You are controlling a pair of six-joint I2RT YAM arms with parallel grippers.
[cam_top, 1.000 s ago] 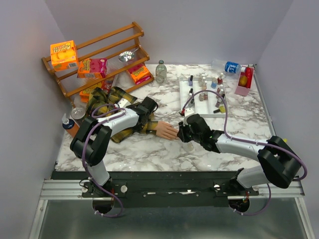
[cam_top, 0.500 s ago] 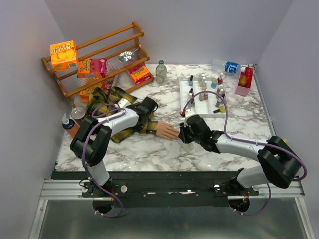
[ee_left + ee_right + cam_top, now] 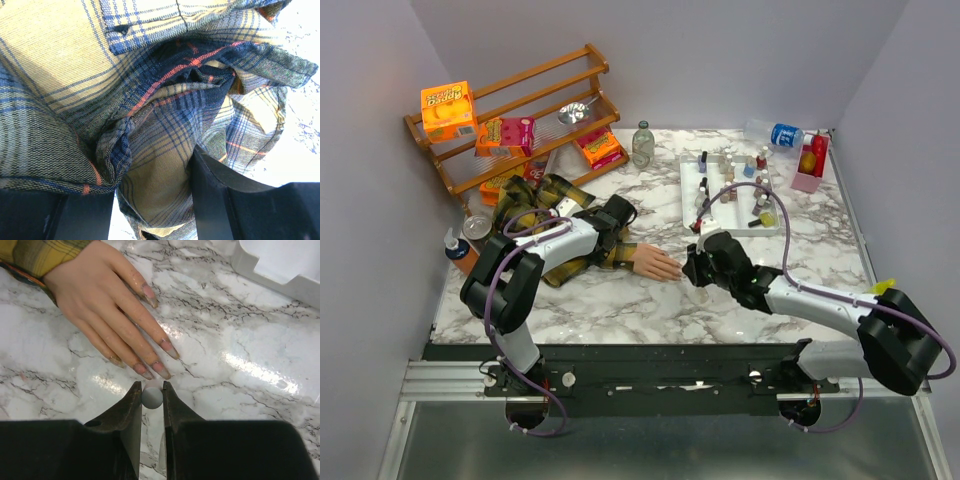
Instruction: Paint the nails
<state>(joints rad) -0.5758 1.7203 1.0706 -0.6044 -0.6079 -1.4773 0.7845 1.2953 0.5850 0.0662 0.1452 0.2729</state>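
The peach mannequin hand (image 3: 655, 263) lies flat on the marble, sticking out of the yellow-and-black plaid sleeve (image 3: 535, 200). In the right wrist view the hand (image 3: 105, 300) points its nails (image 3: 161, 369) at my right gripper (image 3: 151, 387); they look smeared with a dull tint. My right gripper (image 3: 692, 270) is shut on a small grey round brush cap (image 3: 151, 397), just short of the fingertips. My left gripper (image 3: 613, 218) is clamped on a fold of the sleeve (image 3: 150, 100), cloth filling the gap between its jaws (image 3: 155, 197).
A white tray (image 3: 692, 200) with several polish bottles stands behind the right gripper; its corner shows in the right wrist view (image 3: 280, 265). A wooden rack (image 3: 520, 110) with boxes is at back left, a glass bottle (image 3: 642, 143), a water bottle (image 3: 780, 133) and a pink box (image 3: 810, 160) at the back.
My right arm's elbow has swung out to the right and the gripper has shifted slightly at the fingertips. The left arm and the mannequin hand have not moved.
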